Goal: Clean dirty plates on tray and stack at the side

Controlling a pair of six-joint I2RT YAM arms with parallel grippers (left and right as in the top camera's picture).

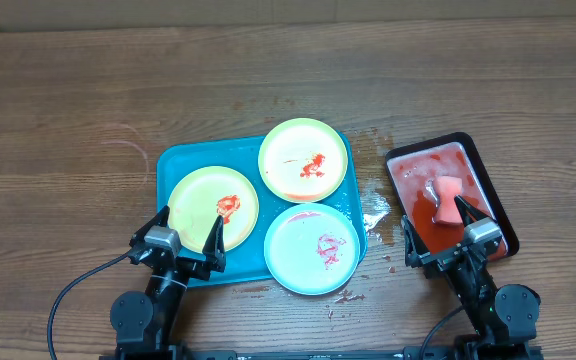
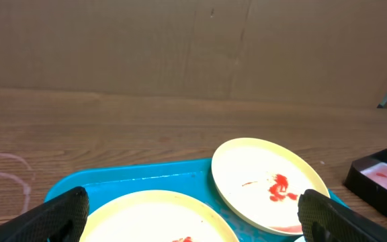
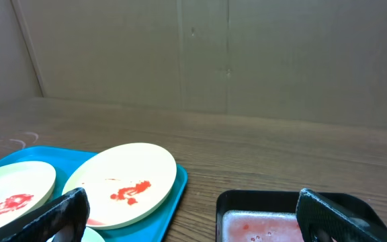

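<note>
wood table | on it: turquoise tray, black tray

Near plate cut off by btm edge, L wrist view.

the tray was turquoise. the left plate and the far plate were yellow-green, the near plate pale blue-white, all three streaked red. the small tray was black with red liquid, the table brown wood grain.

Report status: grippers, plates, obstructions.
Left gripper and right gripper open, empty. Two yellow-green plates and pale blue plate on turquoise tray, all smeared red, unstacked. Sponge in black tray. Splatter between trays, nothing blocking.
</note>
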